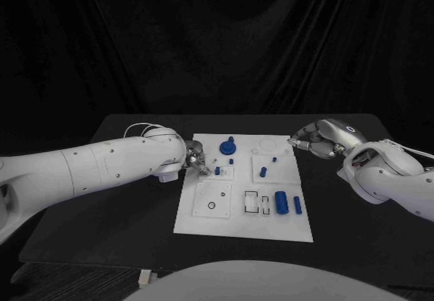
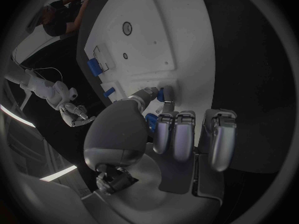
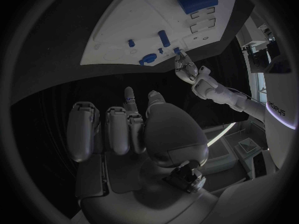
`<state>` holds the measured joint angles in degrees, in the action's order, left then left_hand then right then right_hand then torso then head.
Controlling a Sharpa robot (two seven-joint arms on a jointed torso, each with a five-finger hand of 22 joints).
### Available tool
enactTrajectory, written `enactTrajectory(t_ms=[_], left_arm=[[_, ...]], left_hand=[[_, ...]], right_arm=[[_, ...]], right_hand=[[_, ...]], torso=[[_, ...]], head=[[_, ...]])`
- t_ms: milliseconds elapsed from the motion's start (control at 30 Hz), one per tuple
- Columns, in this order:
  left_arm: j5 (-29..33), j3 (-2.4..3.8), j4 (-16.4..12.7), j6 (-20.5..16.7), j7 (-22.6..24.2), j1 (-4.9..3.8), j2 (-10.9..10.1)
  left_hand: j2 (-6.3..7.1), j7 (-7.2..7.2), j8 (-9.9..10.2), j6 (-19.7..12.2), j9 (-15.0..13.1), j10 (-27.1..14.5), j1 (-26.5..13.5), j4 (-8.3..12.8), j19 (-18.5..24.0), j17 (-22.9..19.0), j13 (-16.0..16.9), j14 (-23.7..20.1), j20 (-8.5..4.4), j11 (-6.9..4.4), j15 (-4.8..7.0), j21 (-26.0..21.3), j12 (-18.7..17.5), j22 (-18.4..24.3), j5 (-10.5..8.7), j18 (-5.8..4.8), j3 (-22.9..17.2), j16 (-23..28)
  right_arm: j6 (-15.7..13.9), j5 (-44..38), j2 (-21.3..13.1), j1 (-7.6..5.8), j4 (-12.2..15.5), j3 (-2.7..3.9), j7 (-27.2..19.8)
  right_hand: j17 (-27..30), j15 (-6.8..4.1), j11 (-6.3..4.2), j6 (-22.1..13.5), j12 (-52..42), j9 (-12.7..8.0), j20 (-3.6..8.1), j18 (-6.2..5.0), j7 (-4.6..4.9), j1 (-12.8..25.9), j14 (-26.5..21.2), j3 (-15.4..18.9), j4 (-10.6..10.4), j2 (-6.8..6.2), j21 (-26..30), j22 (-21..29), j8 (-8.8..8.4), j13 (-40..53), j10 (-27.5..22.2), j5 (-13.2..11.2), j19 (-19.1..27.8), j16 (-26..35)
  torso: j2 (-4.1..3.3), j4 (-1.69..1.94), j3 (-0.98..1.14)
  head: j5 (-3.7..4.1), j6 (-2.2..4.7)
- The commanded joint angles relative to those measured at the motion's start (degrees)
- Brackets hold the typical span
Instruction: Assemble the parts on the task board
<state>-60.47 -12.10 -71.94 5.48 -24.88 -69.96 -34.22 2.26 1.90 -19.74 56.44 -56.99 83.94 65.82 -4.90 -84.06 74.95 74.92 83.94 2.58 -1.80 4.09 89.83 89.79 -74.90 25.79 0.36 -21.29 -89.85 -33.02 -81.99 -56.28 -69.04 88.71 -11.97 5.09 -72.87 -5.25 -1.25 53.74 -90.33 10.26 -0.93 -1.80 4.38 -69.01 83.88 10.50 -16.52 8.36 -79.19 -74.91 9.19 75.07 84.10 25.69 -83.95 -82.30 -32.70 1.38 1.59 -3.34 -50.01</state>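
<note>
The white task board [image 1: 244, 222] lies in the middle of the black table. My left hand [image 1: 197, 159] is at the board's left edge, where thumb and a finger pinch a small blue peg [image 1: 218, 170] standing at the board's surface. The left wrist view shows the peg [image 2: 163, 95] between the fingertips of my left hand [image 2: 146, 144], whose other fingers are curled. My right hand [image 1: 318, 139] hovers by the board's far right corner, fingers curled in and holding nothing. In the right wrist view, my right hand [image 3: 137, 139] sits well back from the board [image 3: 137, 15].
A round blue knobbed piece [image 1: 228, 148] and short pegs [image 1: 263, 170] stand on the board's far half. A thick blue cylinder [image 1: 282, 202] and a thinner one [image 1: 298, 204] lie near its right edge, beside rectangular slots [image 1: 252, 202]. A round hole [image 1: 212, 205] is on the near left.
</note>
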Motion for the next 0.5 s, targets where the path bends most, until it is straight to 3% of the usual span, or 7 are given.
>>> enactTrajectory(t_ms=[33,433,500], left_arm=[[0.14,-0.09,-0.14,1.27,-0.27,0.18,-0.02],[0.14,-0.09,0.33,1.93,-0.56,0.18,0.29],[0.14,-0.09,0.52,1.85,-0.61,0.18,0.35]], left_hand=[[-0.36,-0.18,0.02,0.14,0.11,6.06,-0.03,0.08,-5.77,15.05,15.08,6.06,-0.51,-0.30,0.37,-0.07,0.21,-15.00,0.27,-0.29,-0.42,-0.15],[-0.26,-0.14,0.06,0.11,0.08,6.06,-0.19,0.11,-5.66,15.05,15.08,6.06,-0.51,-0.29,0.38,-0.22,0.21,-14.94,0.18,-0.25,-0.51,-0.15],[-0.24,-0.03,0.36,-0.07,0.04,6.06,-1.10,-0.25,-5.66,15.05,15.08,6.06,-0.48,-0.20,0.32,-0.22,0.21,-14.95,-1.32,-0.25,-0.62,-0.15]], right_arm=[[0.24,-0.13,-0.02,0.13,-0.01,0.04,0.52],[0.44,-0.13,-0.02,0.13,-0.03,0.04,0.72],[0.48,-0.13,-0.01,0.13,-0.05,0.04,0.73]], right_hand=[[0.08,0.42,0.30,0.27,0.33,-0.07,-0.49,-0.88,0.09,-0.47,3.20,0.17,0.22,-0.14,0.21,-11.52,-0.27,14.93,5.90,0.28,-2.41,0.35],[0.11,0.43,0.32,0.25,0.33,-0.08,-0.50,-0.88,0.10,-0.65,3.19,0.13,0.26,-0.12,0.22,-11.51,-0.30,14.93,5.90,0.31,-2.40,0.36],[0.14,0.44,0.32,0.20,0.33,-0.10,-0.51,-0.89,0.11,-0.77,3.19,0.10,0.27,-0.08,0.25,-11.51,-0.34,14.93,5.90,0.33,-2.39,0.38]], torso=[[-0.05,0.01,-0.02],[0.00,0.02,-0.01],[-0.01,0.02,-0.02]], head=[[-0.08,0.01],[-0.06,0.01],[-0.06,0.01]])
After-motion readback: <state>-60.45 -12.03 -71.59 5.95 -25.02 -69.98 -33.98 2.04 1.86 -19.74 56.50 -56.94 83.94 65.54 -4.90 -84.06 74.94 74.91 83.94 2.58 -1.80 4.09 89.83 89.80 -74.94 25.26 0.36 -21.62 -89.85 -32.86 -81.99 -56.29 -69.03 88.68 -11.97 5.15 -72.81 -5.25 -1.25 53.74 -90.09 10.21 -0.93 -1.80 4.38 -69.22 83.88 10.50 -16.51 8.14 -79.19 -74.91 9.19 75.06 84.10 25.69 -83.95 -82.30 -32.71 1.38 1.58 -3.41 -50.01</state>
